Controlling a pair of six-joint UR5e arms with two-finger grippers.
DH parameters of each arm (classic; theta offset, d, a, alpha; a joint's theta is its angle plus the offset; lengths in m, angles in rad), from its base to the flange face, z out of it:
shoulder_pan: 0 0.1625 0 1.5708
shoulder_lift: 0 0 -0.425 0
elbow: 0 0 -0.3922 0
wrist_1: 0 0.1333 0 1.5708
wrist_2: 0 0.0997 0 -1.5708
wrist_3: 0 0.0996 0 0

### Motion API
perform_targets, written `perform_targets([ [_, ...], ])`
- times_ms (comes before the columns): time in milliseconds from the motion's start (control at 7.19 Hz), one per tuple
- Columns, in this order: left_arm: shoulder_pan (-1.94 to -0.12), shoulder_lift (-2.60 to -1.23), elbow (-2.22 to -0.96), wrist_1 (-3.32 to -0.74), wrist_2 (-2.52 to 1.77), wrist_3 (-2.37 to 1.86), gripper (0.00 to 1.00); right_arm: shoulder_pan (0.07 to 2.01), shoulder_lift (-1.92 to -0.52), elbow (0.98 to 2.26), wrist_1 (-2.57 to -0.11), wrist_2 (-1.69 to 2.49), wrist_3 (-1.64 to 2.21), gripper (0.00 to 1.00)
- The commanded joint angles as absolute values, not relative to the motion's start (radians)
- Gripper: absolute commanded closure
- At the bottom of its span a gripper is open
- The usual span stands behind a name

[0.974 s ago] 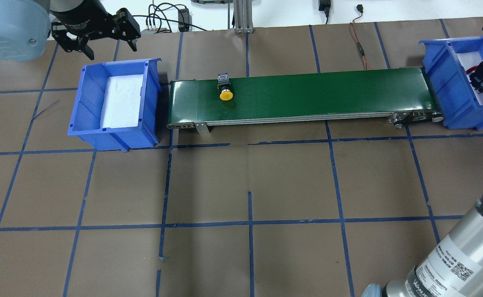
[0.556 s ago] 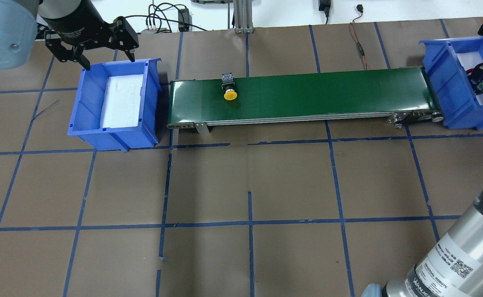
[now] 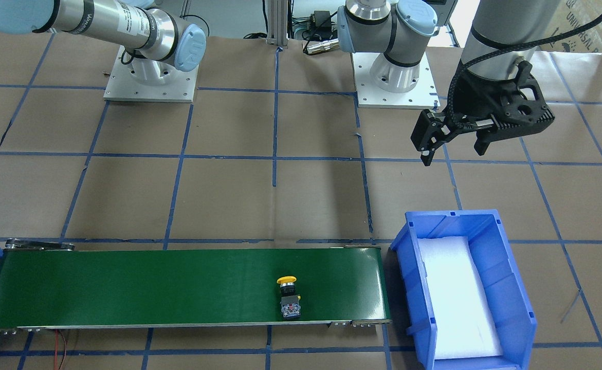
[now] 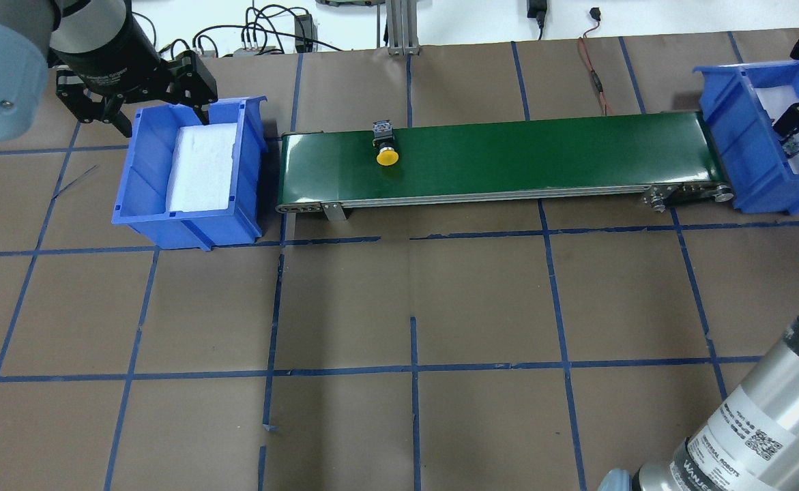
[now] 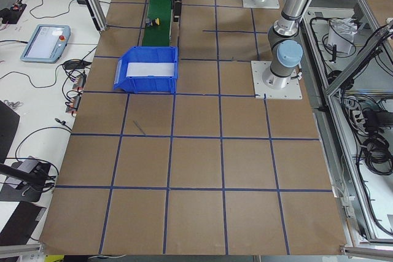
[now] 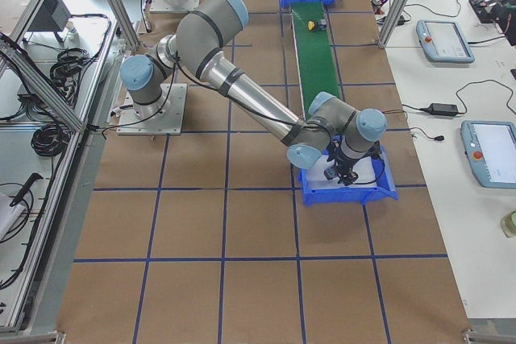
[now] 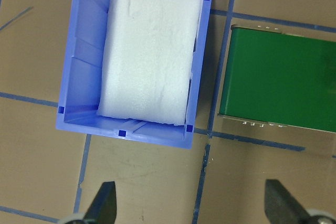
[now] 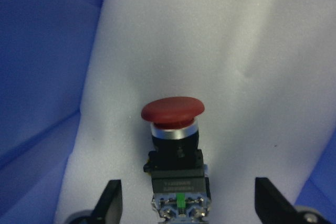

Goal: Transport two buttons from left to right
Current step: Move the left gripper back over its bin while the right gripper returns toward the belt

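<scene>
The yellow button [image 4: 386,151] lies on its side on the green conveyor belt [image 4: 542,150], near its left end; it also shows in the front view [image 3: 288,294]. The red button [image 8: 173,145] lies on white foam in the right blue bin [image 4: 733,136]. My right gripper [image 8: 189,205] is open just over it, one finger on each side, not touching; it also shows in the overhead view [image 4: 791,133]. My left gripper [image 4: 162,116] is open and empty above the near rim of the left blue bin [image 4: 133,204], which holds only white foam [image 7: 149,51].
The conveyor runs between the two bins, its right end at the right bin's rim. Brown paper with blue tape lines covers the table [image 4: 413,307]. Cables [image 4: 597,75] and a post lie behind the belt. My right arm's forearm [image 4: 747,423] crosses the near right corner.
The yellow button has travelled a little to the right on the belt. My left gripper has moved nearer, over the left bin's near rim. My right gripper has opened wider in the right bin.
</scene>
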State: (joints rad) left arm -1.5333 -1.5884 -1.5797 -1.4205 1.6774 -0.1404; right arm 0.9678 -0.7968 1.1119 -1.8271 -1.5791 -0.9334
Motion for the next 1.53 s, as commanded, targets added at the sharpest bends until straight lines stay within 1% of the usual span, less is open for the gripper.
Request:
perform_targets([
  [0,-1.532,-1.552,-1.64,-1.419,1.672,-0.141,0.0,0.965,-0.836,1.101,-1.822,-1.559,-0.937,0.0],
  [417,-1.537,-1.537,-1.611,-1.42,1.669,-0.138,0.0,1.003,-0.937,1.071,-1.657,-1.539,-0.939,0.0],
  [695,-1.545,-1.5,-1.62,-1.471,1.671,-0.135,0.0,1.179,-0.954,1.069,-1.661,-1.536,-0.937,0.0],
  [974,-1.537,-1.486,-1.62,-1.471,1.68,-0.017,0.0,1.363,-0.951,1.069,-1.698,-1.516,-0.924,0.0],
  [1113,-1.537,-1.482,-1.626,-1.473,1.681,-0.018,0.0,1.423,-0.951,1.072,-1.747,-1.494,-0.843,0.0],
  [1252,-1.537,-1.477,-1.628,-1.473,1.681,-0.028,0.0,1.445,-0.951,1.084,-1.749,-1.49,-0.753,0.0],
  [1391,-1.537,-1.471,-1.628,-1.495,1.681,-0.04,0.0,1.445,-0.945,1.086,-1.744,-1.489,-0.749,0.0],
])
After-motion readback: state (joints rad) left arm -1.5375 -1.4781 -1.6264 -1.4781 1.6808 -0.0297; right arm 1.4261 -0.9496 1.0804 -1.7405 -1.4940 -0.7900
